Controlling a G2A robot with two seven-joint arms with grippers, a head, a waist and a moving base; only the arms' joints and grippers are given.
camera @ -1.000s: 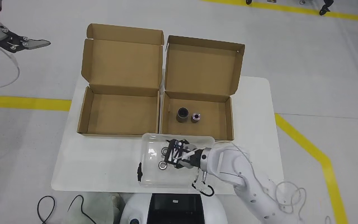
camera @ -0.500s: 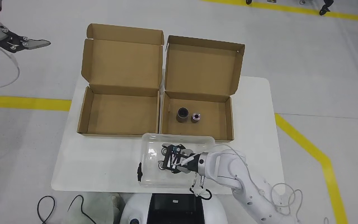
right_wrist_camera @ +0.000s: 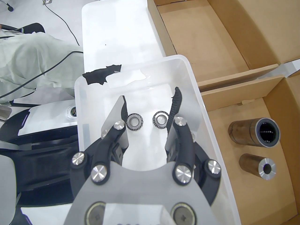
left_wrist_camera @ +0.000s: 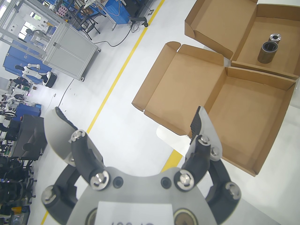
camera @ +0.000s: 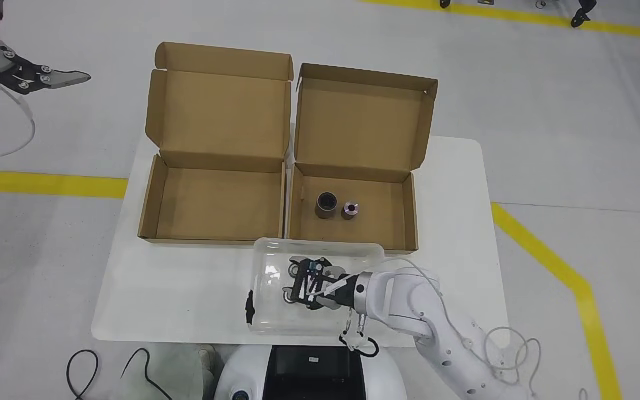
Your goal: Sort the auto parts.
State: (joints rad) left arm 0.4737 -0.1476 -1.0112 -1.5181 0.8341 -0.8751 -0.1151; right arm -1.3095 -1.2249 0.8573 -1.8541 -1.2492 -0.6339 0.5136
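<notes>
Right wrist view: one bearing and a second bearing are seen lying side by side, not touching, in the clear tub on the bench. They lie between the released fingers of the right gripper, by which nothing is grasped. Both are judged small, dense and rigid, smooth enough to slip or roll, so one alone is best pinched across its outer ring. Two bearings, two boxes and two sleeves are counted: a larger sleeve and a smaller sleeve in the right box, beside the left box. The left gripper is held spread and unladen, away from the tub
</notes>
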